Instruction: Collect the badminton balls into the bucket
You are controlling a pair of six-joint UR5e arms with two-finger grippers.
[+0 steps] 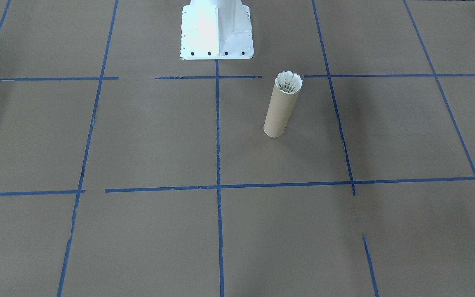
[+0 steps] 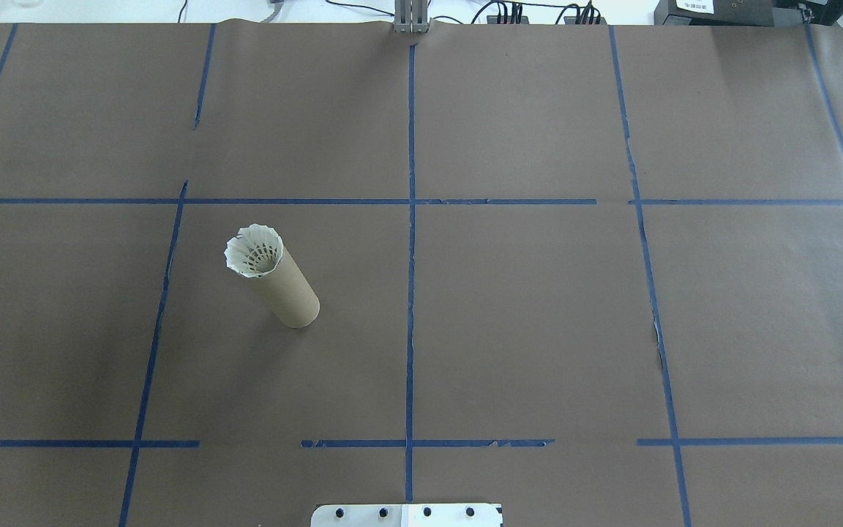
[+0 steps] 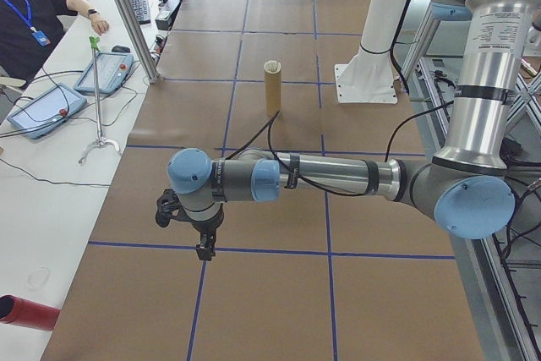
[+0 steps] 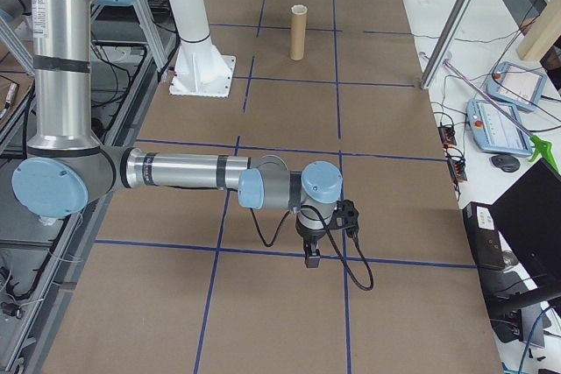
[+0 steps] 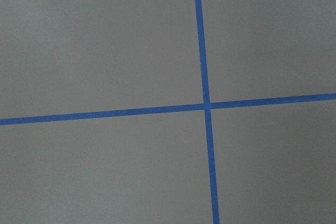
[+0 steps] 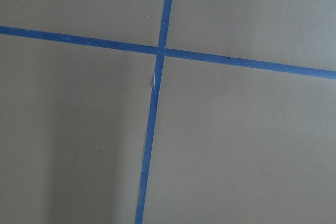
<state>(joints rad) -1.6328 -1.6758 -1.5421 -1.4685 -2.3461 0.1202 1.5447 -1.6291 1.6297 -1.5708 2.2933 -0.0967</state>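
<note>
Covering the whole work area, a flat brown paper-covered table [image 2: 524, 322] is divided into large squares by lines of blue tape [image 2: 410, 241]. At the robot's edge of the table stands the white metal robot base [image 1: 217, 31], bolted down through a row of dark holes.

The left arm [image 3: 338, 177], a silver and light-blue jointed one, shows only in the view from the table's left end. It stretches out level above the table, and its black left gripper [image 3: 205, 248] points down over a tape crossing, well apart from the tube. From this view one cannot tell if its fingers are apart or together. The right arm [image 4: 184, 171], of the same make, shows only in the view from the right end. It is also stretched out level, with the black right gripper [image 4: 311, 257] pointing down close above a tape line. Its state cannot be told either. Both wrist cameras show only brown paper and crossing blue tape.

The tall, narrow brown cardboard tube [image 2: 286, 287] stands upright on the table, on the robot's left side, inside one square and near the middle tape line. The small white feathered shuttlecock [image 2: 253, 250] sits in the open top of the tube, with its feather skirt upward and spreading just over the rim. Its cork tip is hidden down inside the tube.

A person in a dark shirt [image 3: 34, 19] sits at the white side desk.
</note>
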